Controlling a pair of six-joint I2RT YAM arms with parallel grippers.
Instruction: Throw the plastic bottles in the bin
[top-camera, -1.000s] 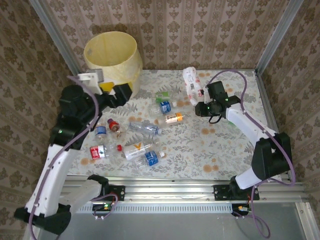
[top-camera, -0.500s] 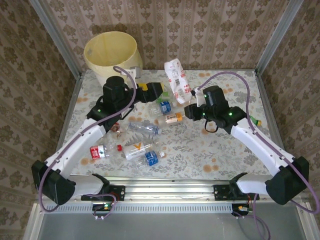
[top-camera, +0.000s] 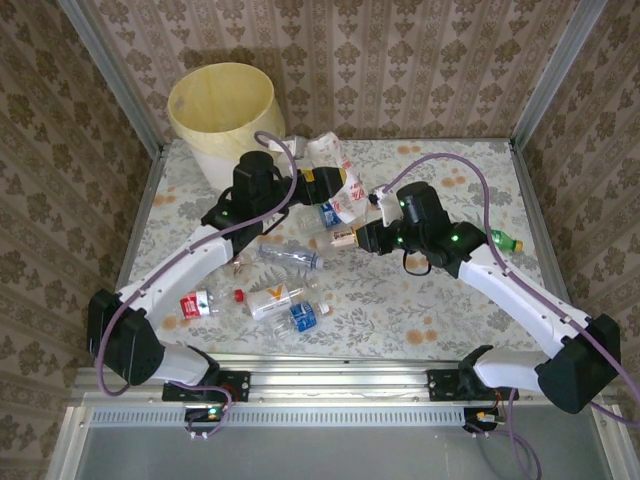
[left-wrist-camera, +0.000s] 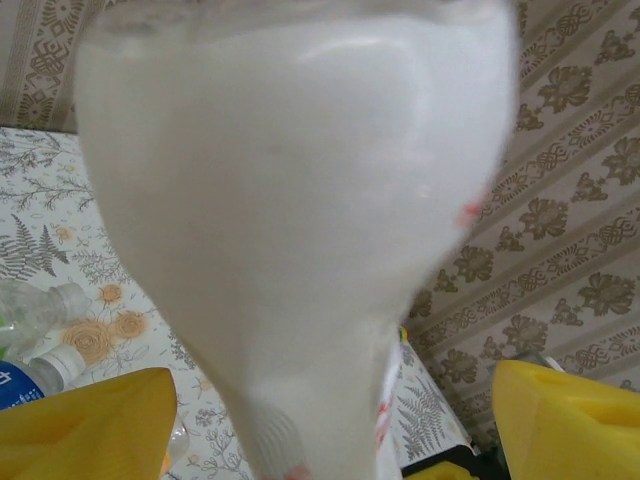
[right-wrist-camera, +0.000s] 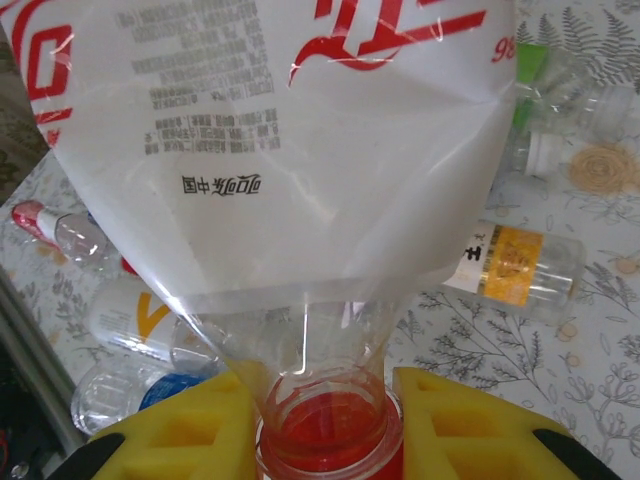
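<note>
1. Right wrist view: my right claw (right-wrist-camera: 325, 405) pinches the red neck of a big bottle (right-wrist-camera: 280, 150) with a white label.
2. On the left wrist view, my left claw (left-wrist-camera: 320, 400) stands spread, with its yellow fingers (left-wrist-camera: 85, 425) either side of that bottle and gaps showing.
3. From above, both arms reach inward and meet mid-table. The bottle is held up just right of the bin (top-camera: 200, 140).
4. Other bottles (top-camera: 285, 300) lie on the table (top-camera: 450, 300).

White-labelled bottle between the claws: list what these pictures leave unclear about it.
- Left wrist view: the bottle, a close blur inside the open left claw, blocks the table beyond.
- Right wrist view: its base is cut off by the top edge; the right claw grips its neck.
- Top view: print too small.
</note>
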